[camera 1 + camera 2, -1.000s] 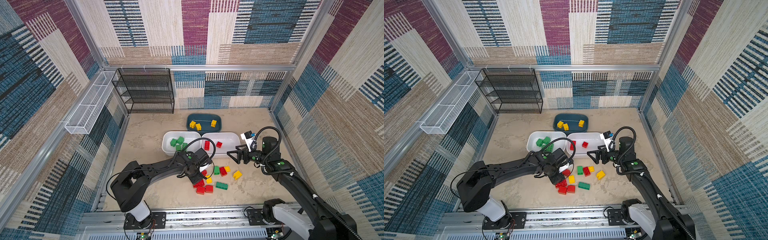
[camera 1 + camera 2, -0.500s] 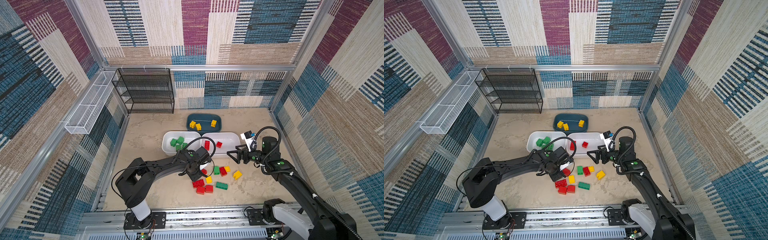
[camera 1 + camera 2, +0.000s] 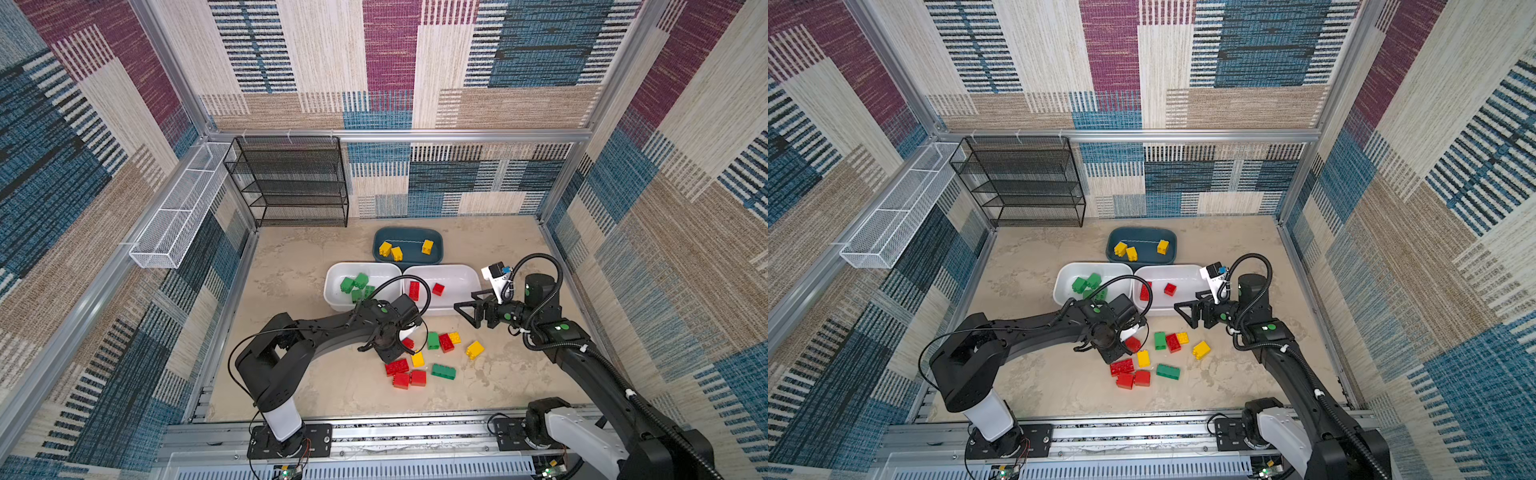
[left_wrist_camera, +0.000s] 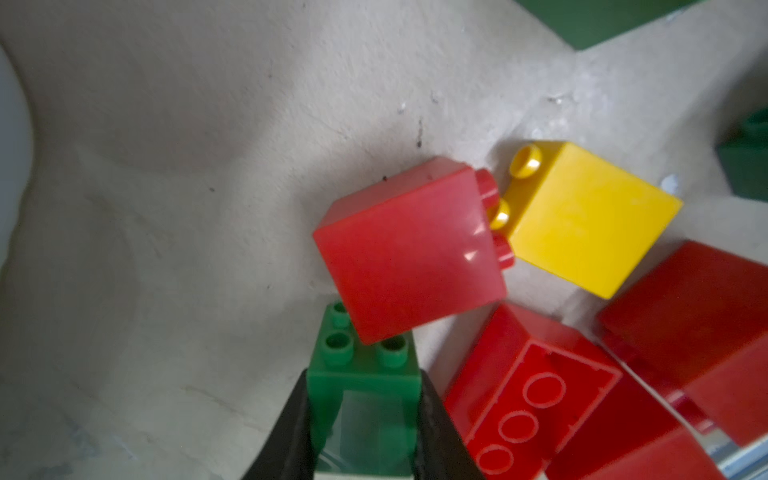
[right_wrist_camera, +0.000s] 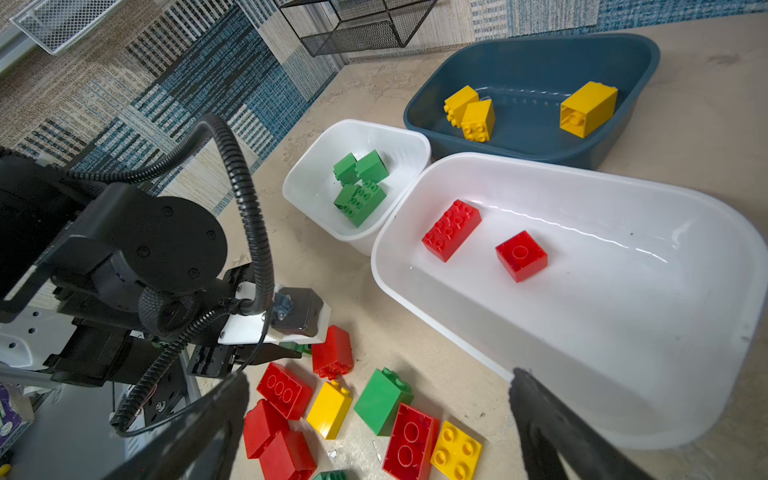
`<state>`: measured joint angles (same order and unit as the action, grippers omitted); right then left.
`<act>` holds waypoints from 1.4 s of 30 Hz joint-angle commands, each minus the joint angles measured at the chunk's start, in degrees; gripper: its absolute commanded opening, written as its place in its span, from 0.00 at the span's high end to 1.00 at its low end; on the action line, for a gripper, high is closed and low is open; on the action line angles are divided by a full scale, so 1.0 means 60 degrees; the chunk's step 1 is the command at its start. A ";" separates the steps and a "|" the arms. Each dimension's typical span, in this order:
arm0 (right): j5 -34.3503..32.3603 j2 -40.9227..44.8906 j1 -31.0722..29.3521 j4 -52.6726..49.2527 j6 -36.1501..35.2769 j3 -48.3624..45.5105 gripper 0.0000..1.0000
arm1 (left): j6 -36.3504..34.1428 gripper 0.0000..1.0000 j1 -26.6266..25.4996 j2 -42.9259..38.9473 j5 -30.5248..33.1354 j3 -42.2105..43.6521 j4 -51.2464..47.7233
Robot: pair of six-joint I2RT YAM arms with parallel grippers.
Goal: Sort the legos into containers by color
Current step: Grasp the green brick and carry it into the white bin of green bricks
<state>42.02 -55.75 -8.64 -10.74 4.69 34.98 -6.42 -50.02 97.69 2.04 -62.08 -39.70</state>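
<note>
We have bare worktop (image 4: 166, 208) on one side of the left pincer (image 4: 363, 399); a red brick (image 4: 411, 253) and a yellow brick (image 4: 582, 224) crowd ahead.

Teal tub (image 3: 409, 232) at the back: three yellow bricks (image 3: 427, 246) inside, two touching, one apart. In front, the left white tub (image 3: 332, 286) holds a cluster of green bricks (image 3: 360, 280). The right white tub (image 3: 461, 282), touching it, carries a long red brick (image 3: 414, 290) and a square red one (image 3: 437, 289), apart. On the tabletop (image 3: 332, 386) just before the tubs lies a loose scatter (image 3: 397, 367) of red, yellow and green. And there: a small green brick (image 4: 363, 357) pinched in the left tool (image 4: 365, 399), its studs partly hidden behind a red square brick (image 4: 409, 249) lying on its side, stud-to-stud with a yellow one (image 4: 590, 216).
</note>
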 commanded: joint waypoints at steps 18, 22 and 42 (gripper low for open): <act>0.0131 -0.0360 0.0000 0.0675 0.0216 0.0348 0.01 | 0.0719 0.70 0.2993 -0.0066 0.0881 -0.4454 -0.1665; 0.0087 -0.0420 -0.0009 0.0669 0.0185 0.0366 0.01 | 0.1213 0.68 0.3471 0.0800 0.1295 -0.4973 -0.2041; 0.0189 -0.0597 -0.0002 0.0812 0.0231 0.0200 0.01 | 0.1888 0.51 0.4362 0.1743 0.0772 -0.4017 -0.1934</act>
<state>42.06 -59.66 -8.64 -7.31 5.52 36.21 4.29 -23.88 109.47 8.36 -86.70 -50.78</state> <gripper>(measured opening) 0.993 0.463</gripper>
